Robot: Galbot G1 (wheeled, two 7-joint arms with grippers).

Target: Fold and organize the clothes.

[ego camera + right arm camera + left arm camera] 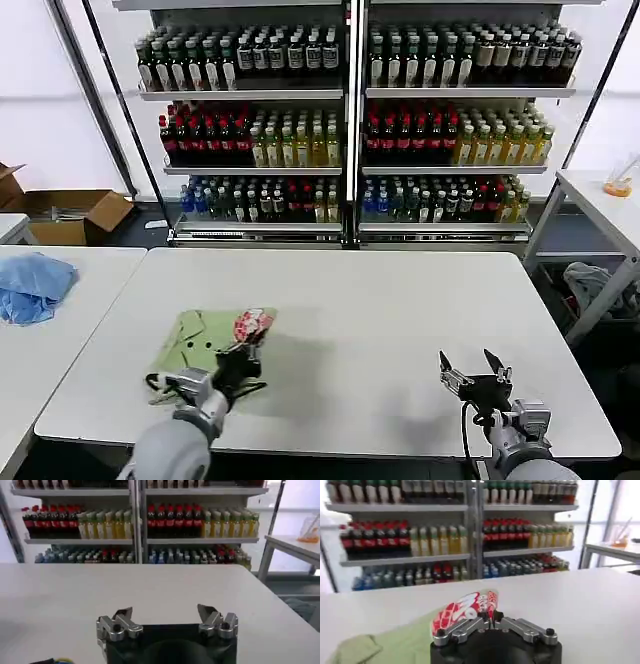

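Left hand (245, 352) pinched tight on green polo shirt (200, 340), printed part lifted (fold half done). Right hand (473, 371) wide open, holds nothing, waits above table (400, 300).

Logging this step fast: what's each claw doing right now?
Left claw: shut on the polo shirt, gripping its printed edge.
Right claw: open, holding nothing, above the white table.
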